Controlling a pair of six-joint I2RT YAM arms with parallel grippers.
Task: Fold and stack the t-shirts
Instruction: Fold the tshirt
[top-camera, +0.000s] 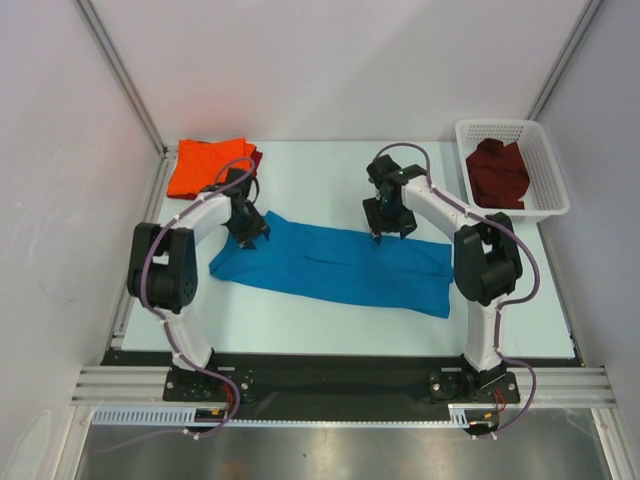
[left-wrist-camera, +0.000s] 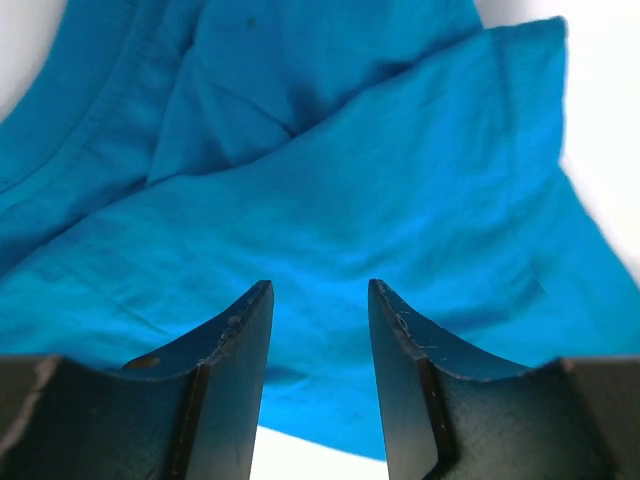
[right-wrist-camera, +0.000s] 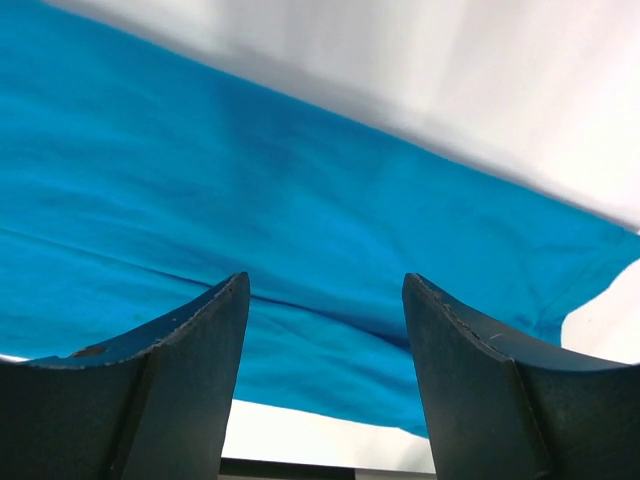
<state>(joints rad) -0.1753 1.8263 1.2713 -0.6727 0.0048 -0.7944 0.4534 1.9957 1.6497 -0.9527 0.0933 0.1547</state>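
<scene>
blue t-shirt (top-camera: 335, 262): soft creased cloth, laid as a long band on the smooth worktop (top-camera: 320, 180) | left gripper (top-camera: 250, 240): parted, nothing held | right gripper (top-camera: 388, 232): spread wider, nothing held

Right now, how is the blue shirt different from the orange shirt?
The blue shirt lies stretched out long across the middle of the table; the orange shirt is folded small in the far left corner. The left hand and right hand are over the blue shirt; neither is over the orange shirt. Both are plain one-colour shirts.
</scene>
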